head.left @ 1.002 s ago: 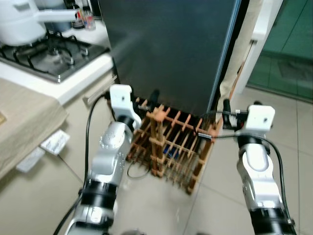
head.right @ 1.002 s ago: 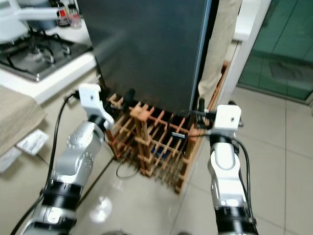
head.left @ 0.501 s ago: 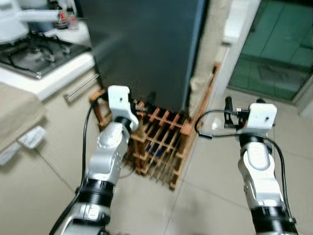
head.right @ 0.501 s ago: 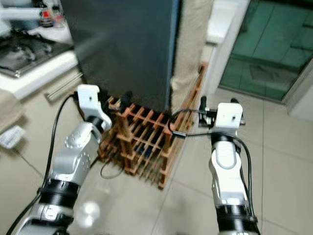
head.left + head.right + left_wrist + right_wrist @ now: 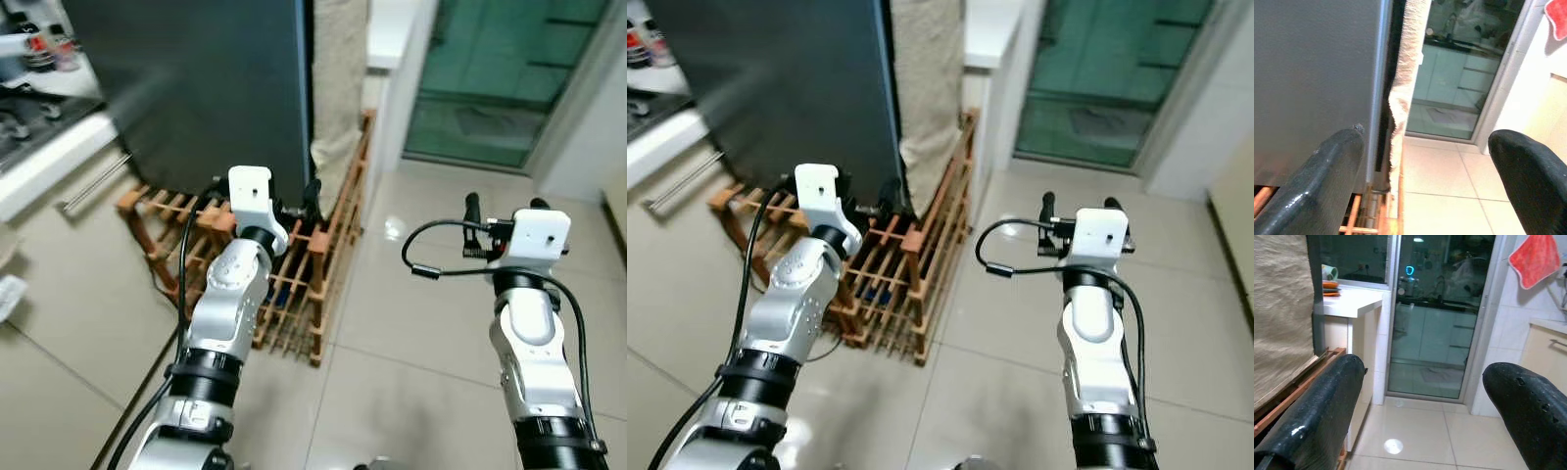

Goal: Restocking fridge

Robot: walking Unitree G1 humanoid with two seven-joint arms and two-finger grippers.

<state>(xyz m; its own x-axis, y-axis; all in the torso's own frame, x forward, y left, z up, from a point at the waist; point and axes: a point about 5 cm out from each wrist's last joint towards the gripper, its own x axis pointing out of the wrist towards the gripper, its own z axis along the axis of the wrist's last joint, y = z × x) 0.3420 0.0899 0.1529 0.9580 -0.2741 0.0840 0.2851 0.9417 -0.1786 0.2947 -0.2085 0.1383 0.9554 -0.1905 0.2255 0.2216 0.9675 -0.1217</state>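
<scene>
Wooden rack [image 5: 284,264] hard against the fridge [image 5: 196,88]; open tiled floor [image 5: 431,333] rightward.

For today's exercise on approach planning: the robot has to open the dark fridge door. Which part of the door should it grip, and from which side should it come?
No handle shows, so grip the door's vertical free edge, next to the beige cloth. Come from the robot's right, over bare tiles, because the wooden rack blocks the front below. The open left gripper is nearest; the right gripper hovers open over the floor.
</scene>
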